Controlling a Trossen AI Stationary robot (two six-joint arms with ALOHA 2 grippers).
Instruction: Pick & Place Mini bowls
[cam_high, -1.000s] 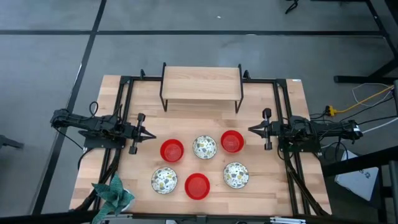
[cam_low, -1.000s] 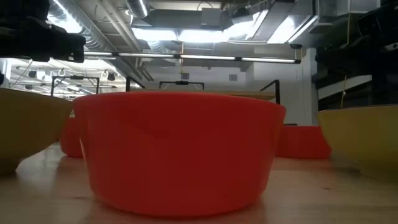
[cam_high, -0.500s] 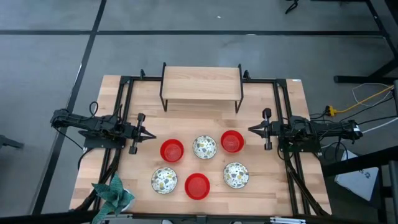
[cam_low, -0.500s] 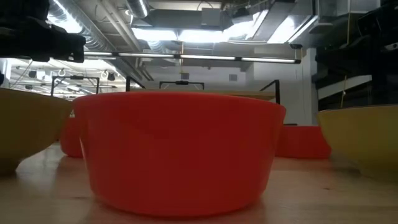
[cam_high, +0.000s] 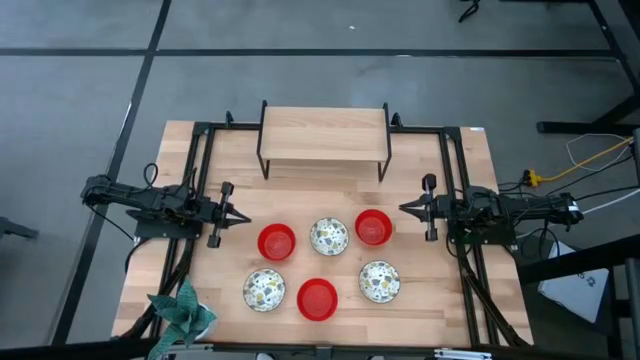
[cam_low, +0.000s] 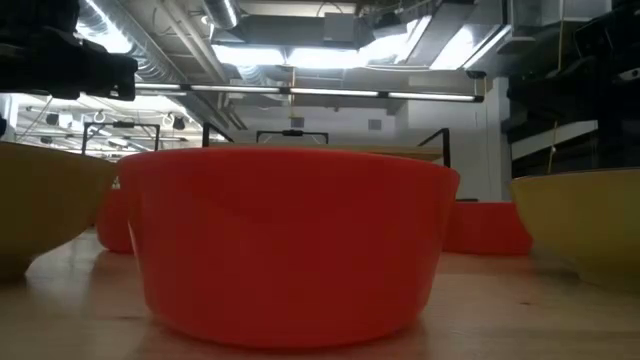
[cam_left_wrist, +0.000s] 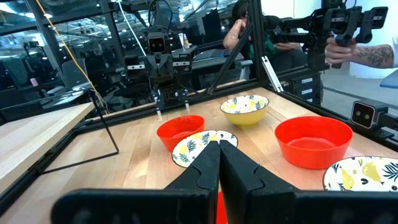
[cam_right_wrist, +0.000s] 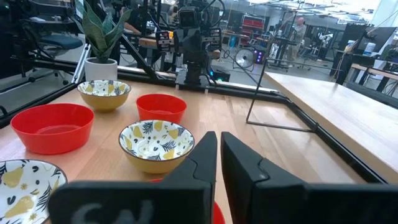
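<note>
Both claws are closed and empty: left gripper (cam_high: 243, 216) at mid-left of the high view, right gripper (cam_high: 404, 208) at mid-right, arms low and pointing inward. Six mini bowls (cam_high: 328, 236) sit between them, lower centre of the table (cam_high: 420, 310). A good pick would open wide first, then descend over one rim.
</note>
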